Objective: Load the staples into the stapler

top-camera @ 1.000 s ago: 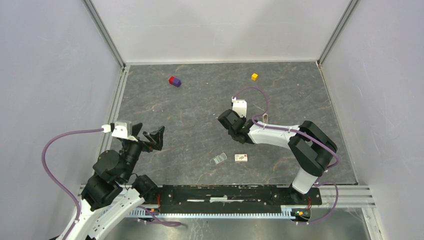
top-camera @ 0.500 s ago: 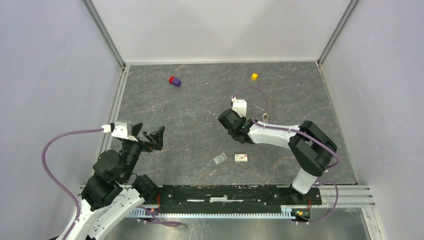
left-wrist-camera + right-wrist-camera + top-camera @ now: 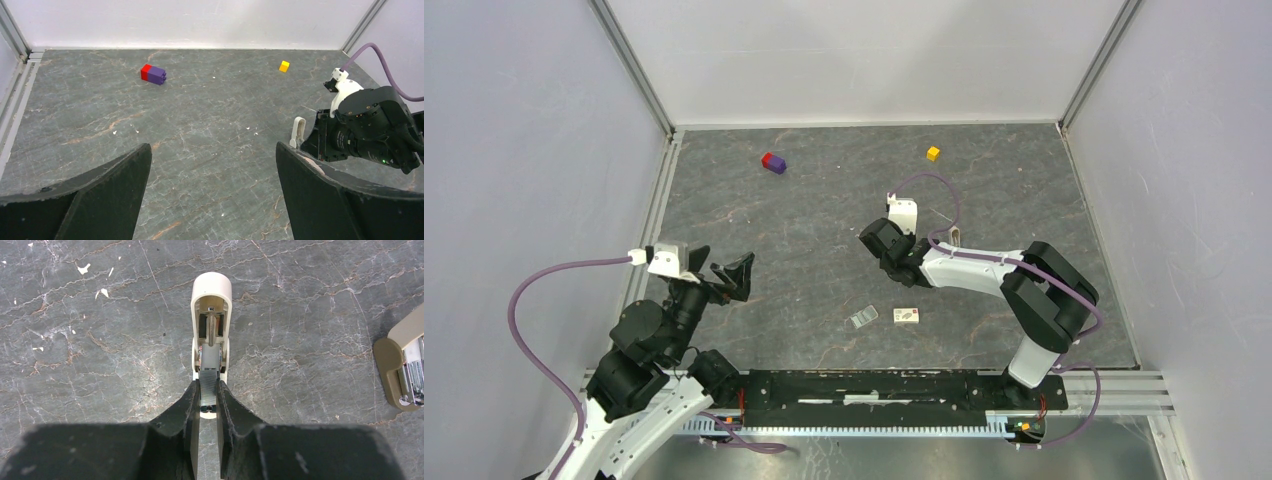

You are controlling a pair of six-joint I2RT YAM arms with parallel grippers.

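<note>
You see the stapler [image 3: 211, 305] at the centre of the right wrist view: a small cream-white plastic body, hinged open, with its grey metal inside facing the camera and its rounded end toward the top of the frame. The grey ribbed staple strip [image 3: 208, 392] sits over its lower end, pinched between the fingers of the right gripper [image 3: 208, 385].

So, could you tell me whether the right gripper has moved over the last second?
No: the right gripper lies just where it was, below-left of the yellow cube.
</note>
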